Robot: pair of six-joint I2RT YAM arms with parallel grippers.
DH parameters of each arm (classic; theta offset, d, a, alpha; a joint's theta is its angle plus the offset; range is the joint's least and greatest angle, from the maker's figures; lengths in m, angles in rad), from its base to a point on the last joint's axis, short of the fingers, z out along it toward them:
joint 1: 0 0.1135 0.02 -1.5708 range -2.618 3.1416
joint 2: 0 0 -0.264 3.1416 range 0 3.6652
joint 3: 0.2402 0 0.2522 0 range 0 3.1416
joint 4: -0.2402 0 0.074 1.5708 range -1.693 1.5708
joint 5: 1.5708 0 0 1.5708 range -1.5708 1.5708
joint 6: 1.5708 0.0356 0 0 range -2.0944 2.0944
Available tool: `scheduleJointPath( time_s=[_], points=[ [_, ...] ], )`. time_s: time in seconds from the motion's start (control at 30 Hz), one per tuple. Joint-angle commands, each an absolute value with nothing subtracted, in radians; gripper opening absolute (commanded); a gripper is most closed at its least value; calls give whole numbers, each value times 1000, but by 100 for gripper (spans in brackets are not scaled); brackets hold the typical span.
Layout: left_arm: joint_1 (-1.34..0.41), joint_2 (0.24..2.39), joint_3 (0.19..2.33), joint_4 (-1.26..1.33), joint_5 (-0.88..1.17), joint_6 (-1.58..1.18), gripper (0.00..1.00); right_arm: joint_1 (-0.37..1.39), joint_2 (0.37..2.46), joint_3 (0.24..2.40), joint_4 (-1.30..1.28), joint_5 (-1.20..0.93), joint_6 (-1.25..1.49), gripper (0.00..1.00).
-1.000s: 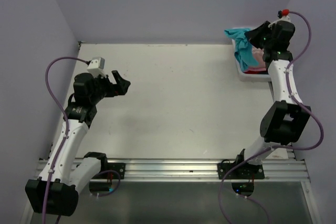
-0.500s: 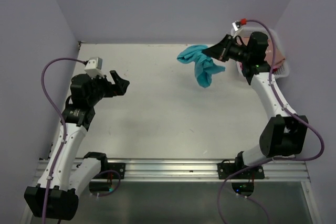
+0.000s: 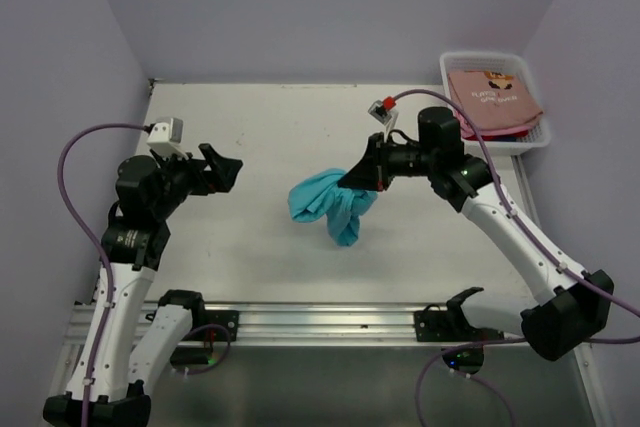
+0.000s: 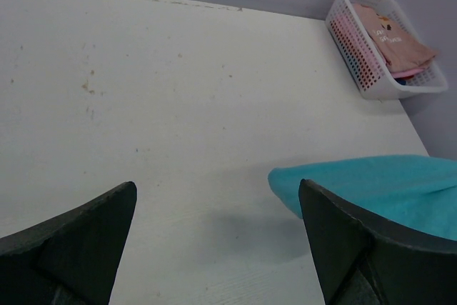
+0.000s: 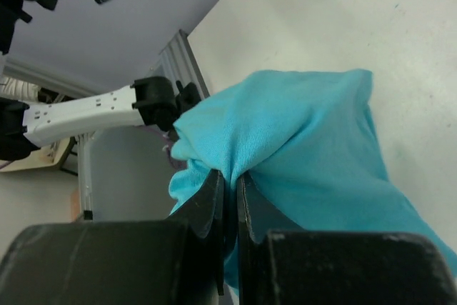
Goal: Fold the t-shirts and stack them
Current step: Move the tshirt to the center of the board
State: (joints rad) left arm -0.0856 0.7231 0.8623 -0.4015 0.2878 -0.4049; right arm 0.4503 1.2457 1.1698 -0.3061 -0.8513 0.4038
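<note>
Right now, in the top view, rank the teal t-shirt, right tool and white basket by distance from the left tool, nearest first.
From the left tool, open at the table's left:
1. teal t-shirt: mid-table, its edge toward the left arm.
2. right tool: just beyond, shut on that shirt.
3. white basket: far right corner.

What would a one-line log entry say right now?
right gripper: shut on teal t-shirt | left gripper: open, empty | pink t-shirt: in basket

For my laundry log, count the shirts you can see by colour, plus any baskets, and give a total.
teal t-shirt: 1
salmon-pink t-shirt: 1
white basket: 1
Total: 3. Whatever lies beneath the salmon-pink one is too hidden to count.
</note>
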Motion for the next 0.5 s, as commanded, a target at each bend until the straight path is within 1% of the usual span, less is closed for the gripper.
scheduleJointPath(
  time_s=[0.0, 0.13, 0.2, 0.3, 0.37, 0.4, 0.43, 0.47],
  points=[
    [-83, 687, 926, -462, 327, -411, 100, 474, 1163, 1117, -379, -790, 369, 0],
    [-83, 672, 956, -511, 348, -419, 100, 503, 1152, 1045, -367, -860, 397, 0],
    [-83, 658, 965, -526, 344, -420, 100, 509, 1170, 1039, -376, -952, 388, 0],
    [-83, 649, 980, -535, 337, -423, 100, 523, 1183, 1035, -385, -1008, 361, 0],
    [-83, 650, 983, -531, 337, -426, 100, 526, 1195, 1040, -371, -947, 367, 0],
    [-83, 658, 980, -522, 336, -428, 100, 526, 1233, 1060, -376, -902, 364, 0],
    [-83, 661, 973, -514, 336, -429, 100, 525, 1262, 1077, -379, -805, 364, 0],
    [-83, 670, 966, -508, 334, -431, 100, 526, 1299, 1100, -397, -755, 367, 0]
  ],
)
